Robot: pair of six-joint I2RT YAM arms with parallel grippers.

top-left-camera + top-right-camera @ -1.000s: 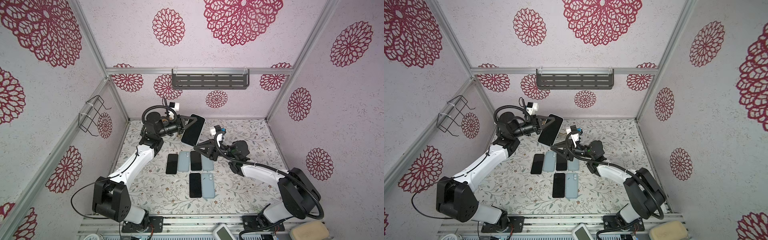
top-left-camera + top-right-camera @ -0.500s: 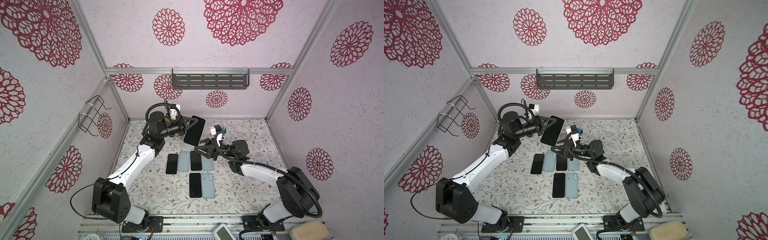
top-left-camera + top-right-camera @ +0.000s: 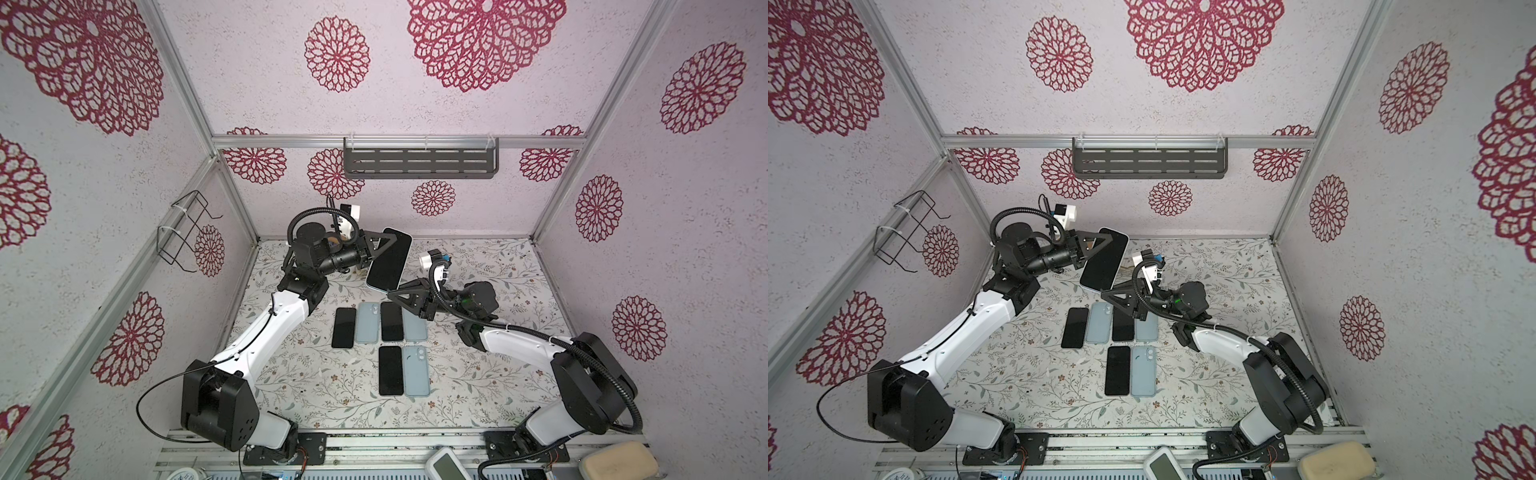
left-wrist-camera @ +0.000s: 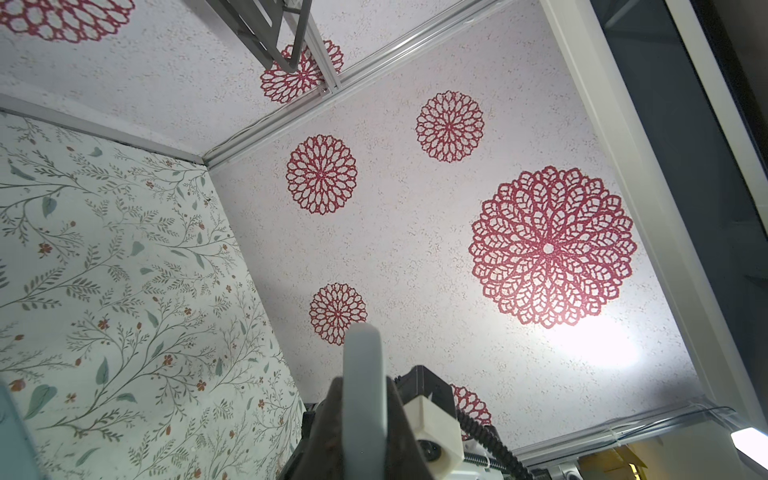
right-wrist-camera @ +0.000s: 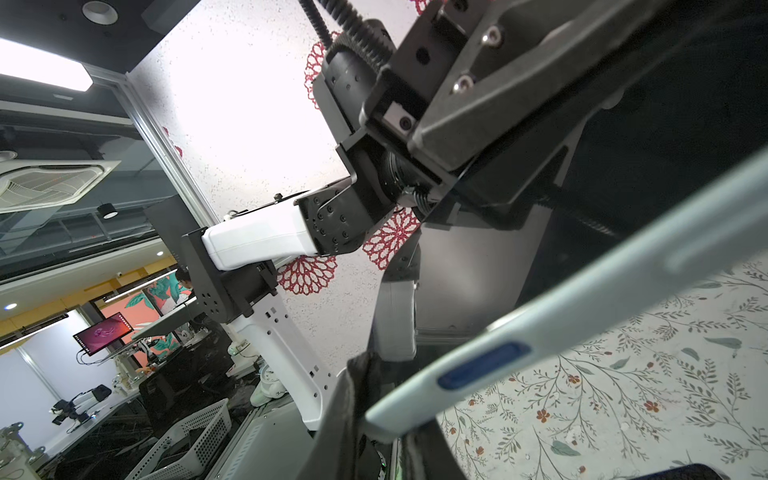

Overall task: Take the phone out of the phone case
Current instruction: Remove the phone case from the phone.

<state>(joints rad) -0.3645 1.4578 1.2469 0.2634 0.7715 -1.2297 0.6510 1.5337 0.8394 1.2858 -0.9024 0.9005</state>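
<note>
Pale walls stamped with red rosettes box in a leaf-printed counter. Three bare black handsets lie on it screen-up, each beside a pale blue shell that looks like an emptied case. The phone of this step is not among them. It hangs tilted in the air above the far part of the counter, dark screen toward the top cameras, seated in its pale blue phone case.

The left fingers are nearly closed across one long edge near the upper end, clamping case and phone together. The right fingers stand nearly closed around the lower corner of the phone case. The right wrist view suggests they pinch its rim, close to the blue side button.

Peeling looks to be the step in hand. To do it well, the left arm should act as a steady vice while the right rolls that corner lip backward, away from the glass. Pulling straight outward would likely stretch the soft rim instead of unhooking it. Once the corner is free, working along the nearest edge should loosen the rest. The left clamp pins both layers, so the far edge will likely need a regrip. Doing this low over the counter limits harm from a slip.
</note>
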